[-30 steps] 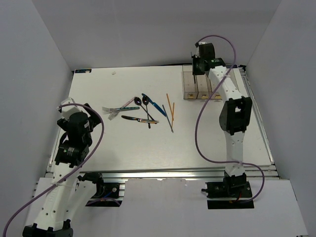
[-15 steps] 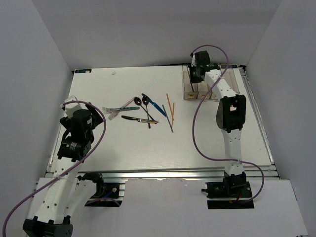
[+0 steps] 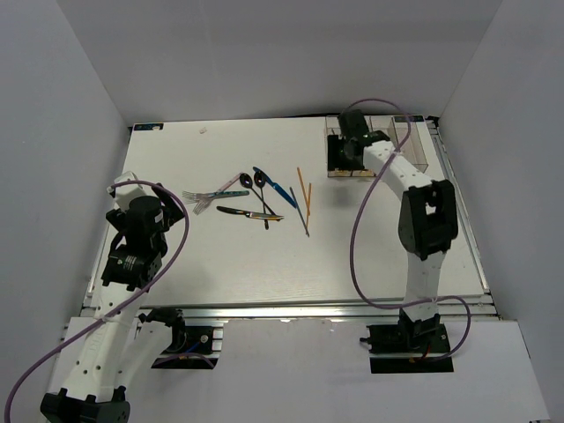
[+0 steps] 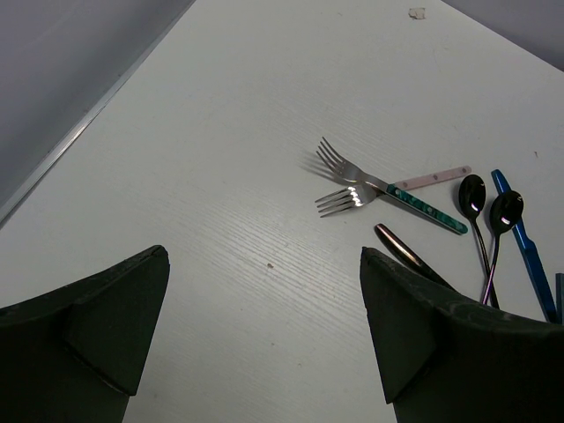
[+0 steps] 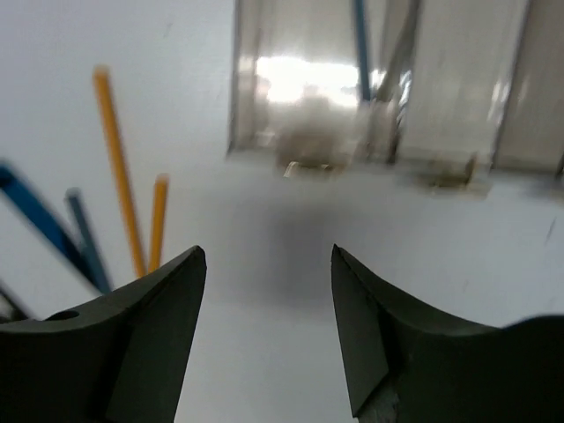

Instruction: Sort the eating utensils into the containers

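Note:
The eating utensils lie loose mid-table: two forks (image 3: 199, 196), two black spoons (image 3: 253, 181), a blue-handled knife (image 3: 270, 182), a dark knife (image 3: 245, 211) and orange chopsticks (image 3: 305, 189). The containers (image 3: 412, 143) stand in a row at the back right. My right gripper (image 5: 267, 252) hangs open and empty over bare table just in front of the bins' near ends (image 5: 304, 163). A thin blue utensil (image 5: 360, 40) lies inside the containers, seen blurred. My left gripper (image 4: 263, 257) is wide open above bare table, well short of the forks (image 4: 345, 180).
White walls close in the table on the left, back and right. The right arm (image 3: 423, 203) stretches along the table's right side. A metal rail (image 3: 282, 308) runs along the near edge. A small white scrap (image 3: 203, 130) lies at the back.
My right gripper has opened and no longer holds the thin dark utensil; it has come down toward the bins' near ends. The left arm shifted slightly, jaws still open.

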